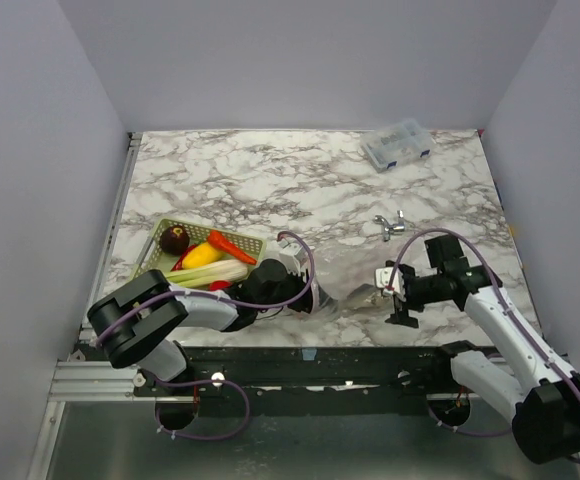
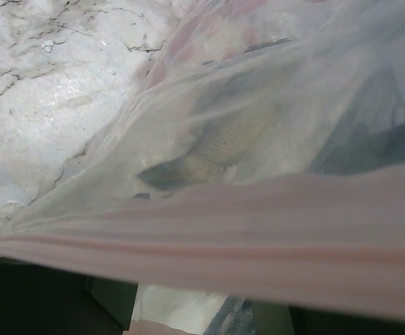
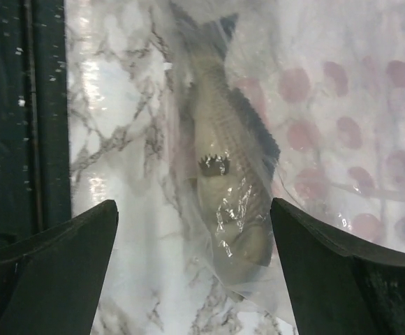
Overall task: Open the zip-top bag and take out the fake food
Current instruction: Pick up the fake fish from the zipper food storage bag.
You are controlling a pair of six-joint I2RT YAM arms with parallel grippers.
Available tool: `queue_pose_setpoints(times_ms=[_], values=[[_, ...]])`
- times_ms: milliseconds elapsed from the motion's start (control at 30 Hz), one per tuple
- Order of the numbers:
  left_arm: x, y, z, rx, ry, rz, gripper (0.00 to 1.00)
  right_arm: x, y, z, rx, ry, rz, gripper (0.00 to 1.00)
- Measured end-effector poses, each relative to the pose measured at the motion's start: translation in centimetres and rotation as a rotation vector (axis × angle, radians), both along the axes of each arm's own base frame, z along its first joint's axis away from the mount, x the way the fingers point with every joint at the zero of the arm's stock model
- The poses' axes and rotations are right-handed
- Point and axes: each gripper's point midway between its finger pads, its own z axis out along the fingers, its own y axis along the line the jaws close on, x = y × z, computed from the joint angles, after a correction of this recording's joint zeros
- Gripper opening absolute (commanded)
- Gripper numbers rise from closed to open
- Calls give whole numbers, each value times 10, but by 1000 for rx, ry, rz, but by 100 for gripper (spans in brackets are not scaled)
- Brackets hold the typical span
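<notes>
Marble worktop: toy food mostly in basket, frame left. Bag lower centre, one fish inside, not out yet. Right end effector released over it; left end effector at bag edge, grip unclear.

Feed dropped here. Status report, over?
Right tool open, straddling zip-top bag. Left tool at bag's zip edge, grip unclear. Toy fish inside. No obstruction seen.
</notes>
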Motion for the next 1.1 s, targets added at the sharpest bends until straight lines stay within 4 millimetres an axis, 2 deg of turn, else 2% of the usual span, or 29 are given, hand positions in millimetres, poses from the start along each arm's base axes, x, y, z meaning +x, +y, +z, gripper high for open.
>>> queue_pose_setpoints(times_ms=[167,300,367,500,567,833,1100], values=[[-1,-3,-1,-26,43,15,57,24,-1,-10,-21,-75,-15,93],[-1,-7,-5,-49,97,33,58,31,-5,-25,-47,-109,-16,88],[-3,-9,-7,-61,130,41,59,32,-7,-34,-69,-106,-12,83],[-4,-13,-9,-94,193,62,62,40,-12,-46,-111,-123,2,65],[-4,-14,-9,-109,223,76,66,46,-12,-47,-119,-156,10,55],[-2,-22,-6,-153,363,141,67,58,-10,-48,-126,-224,17,25],[-1,-25,-12,-154,500,219,66,59,-7,-43,-107,-248,8,16]])
